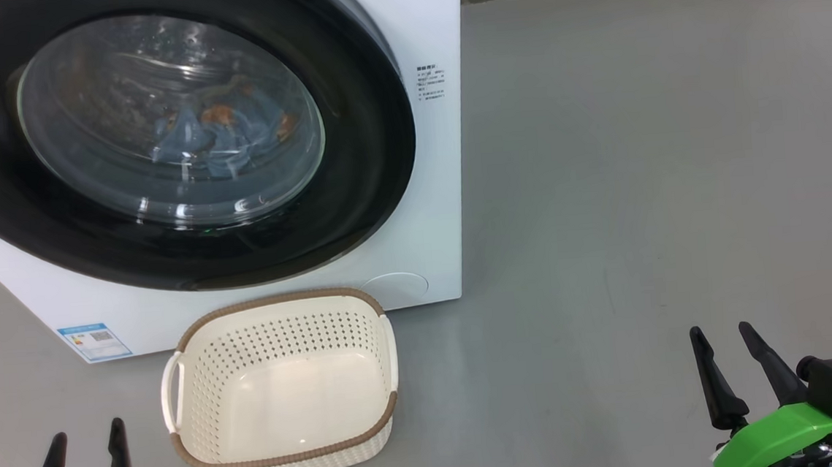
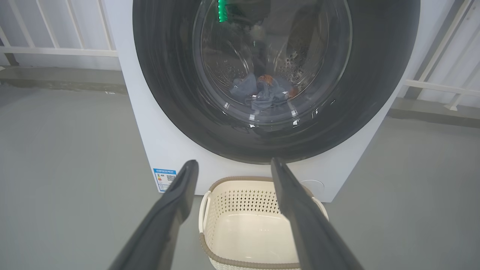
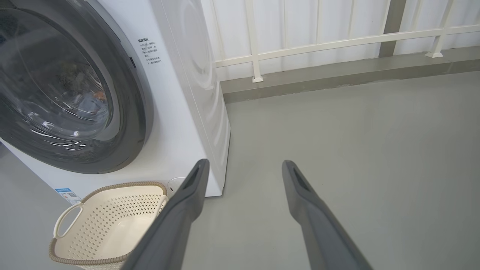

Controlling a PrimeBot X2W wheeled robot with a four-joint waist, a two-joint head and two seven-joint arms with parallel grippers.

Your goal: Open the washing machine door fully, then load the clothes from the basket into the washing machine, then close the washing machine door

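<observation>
Since the clothes already lie inside the washing machine behind its shut door, the basket stands bare on the floor, close against the machine's lower front edge. My left gripper and right gripper hang low, fingers spread wide, holding and touching nothing.

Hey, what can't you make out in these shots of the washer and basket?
- Head view: the clothes lie behind the glass of the washing machine door; reflections hide how many there are.
- Head view: the top of the washing machine is cut off by the upper edge.
- Left wrist view: print on the blue label is too small to read.
- Left wrist view: the left gripper covers the right side of the basket.
</observation>
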